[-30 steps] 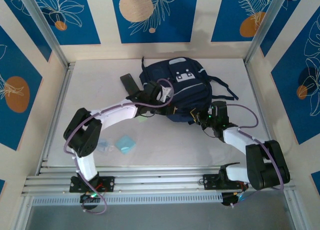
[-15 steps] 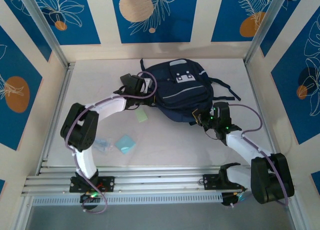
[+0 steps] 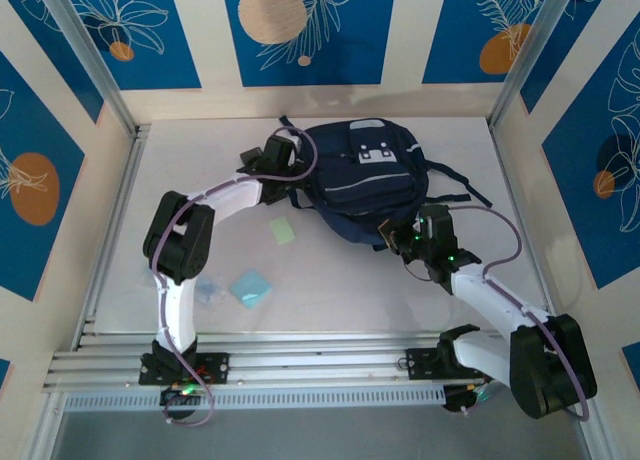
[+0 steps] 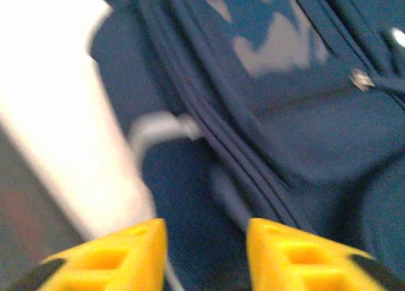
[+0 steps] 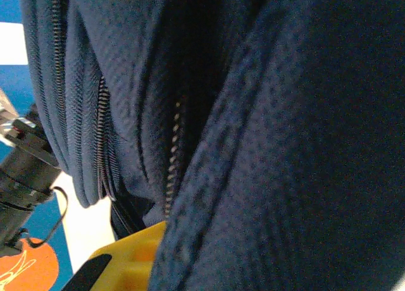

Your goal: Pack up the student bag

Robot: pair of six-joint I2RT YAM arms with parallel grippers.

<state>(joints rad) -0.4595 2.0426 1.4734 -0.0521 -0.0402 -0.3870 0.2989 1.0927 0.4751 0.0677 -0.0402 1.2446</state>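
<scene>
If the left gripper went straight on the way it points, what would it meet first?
Most likely the student bag: the fingers of the left gripper stand apart, aimed at its navy side fabric by a seam. The wrist view is blurred, so distance is unclear.

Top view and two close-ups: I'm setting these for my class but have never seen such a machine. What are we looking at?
Two white robot arms stand at the near edge of a table. The wide picture is from a camera above; each close-up is from a camera on a wrist. The student bag lies on the table. The left gripper, yellow fingers apart, holds nothing. The right gripper seems shut on the bag's fabric. A green slip and a blue square lie loose.
</scene>
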